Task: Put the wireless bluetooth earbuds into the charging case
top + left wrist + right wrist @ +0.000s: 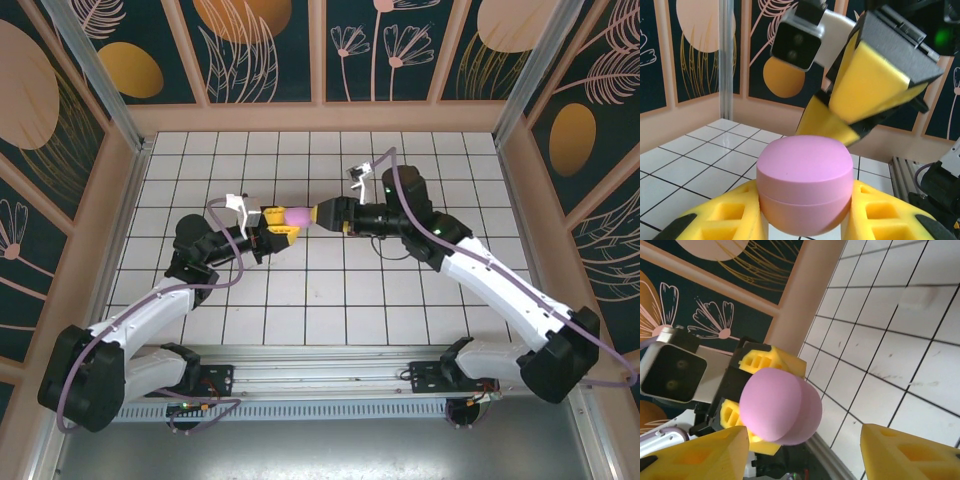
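A lilac-pink charging case [299, 216], lid closed, hangs above the middle of the tiled floor with my left gripper [283, 222] shut on it. In the left wrist view the case [805, 182] sits squeezed between the two yellow fingers [725, 220]. My right gripper [322, 213] faces it from the right, open and apart from it. From the right wrist, the case [777, 405] lies ahead of the gap between my spread yellow fingertips [700, 455]. The earbuds are out of view.
White tiled floor [330, 290] is ringed by peach walls with dark floral panels [260, 50]. A metal rail [320, 360] carries the arm bases at the near edge. The right arm's fingers [875, 85] and wrist camera [797, 42] loom above the case.
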{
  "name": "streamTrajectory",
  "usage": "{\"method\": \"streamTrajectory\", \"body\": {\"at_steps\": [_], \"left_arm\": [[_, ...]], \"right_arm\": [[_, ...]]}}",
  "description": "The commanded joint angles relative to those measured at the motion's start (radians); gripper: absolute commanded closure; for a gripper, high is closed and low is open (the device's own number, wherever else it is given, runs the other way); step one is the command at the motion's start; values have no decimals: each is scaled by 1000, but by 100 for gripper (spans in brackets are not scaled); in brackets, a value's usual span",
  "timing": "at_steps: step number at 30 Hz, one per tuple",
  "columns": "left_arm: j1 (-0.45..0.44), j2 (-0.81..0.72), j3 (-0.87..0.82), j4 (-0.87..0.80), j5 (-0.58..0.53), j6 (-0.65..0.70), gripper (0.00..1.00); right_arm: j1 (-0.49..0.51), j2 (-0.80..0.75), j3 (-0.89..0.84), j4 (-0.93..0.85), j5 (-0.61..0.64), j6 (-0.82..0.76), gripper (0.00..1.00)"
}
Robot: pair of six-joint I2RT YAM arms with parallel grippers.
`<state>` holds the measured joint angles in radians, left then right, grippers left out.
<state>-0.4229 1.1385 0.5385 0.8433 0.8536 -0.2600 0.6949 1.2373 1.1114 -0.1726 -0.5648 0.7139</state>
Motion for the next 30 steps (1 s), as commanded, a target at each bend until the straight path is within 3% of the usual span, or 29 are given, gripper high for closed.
{"method": "streamTrajectory", "body": {"at_steps": [1, 8, 15, 19, 21, 24, 30], "left_arm": [[-4, -32, 3, 69, 14, -32, 100], [-2, -61, -20, 66, 13, -39, 100], [-4, -82, -23, 10, 3, -10, 100], [-4, -97, -4, -115, -23, 73, 100], [-4, -110, 0, -167, -65, 106, 77], [-3, -134, -6, -227, -138, 140, 51], [-2, -212, -62, -290, -368, 202, 29]], "right_arm": [[23, 32, -5, 123, -72, 80, 39], [49, 75, -7, 204, -107, 128, 49], [48, 91, -35, 306, -135, 190, 76], [38, 94, -48, 337, -123, 211, 84], [23, 96, -57, 349, -111, 225, 86], [-10, 97, -71, 349, -93, 234, 87], [-126, 132, -71, 240, -20, 165, 88]]}}
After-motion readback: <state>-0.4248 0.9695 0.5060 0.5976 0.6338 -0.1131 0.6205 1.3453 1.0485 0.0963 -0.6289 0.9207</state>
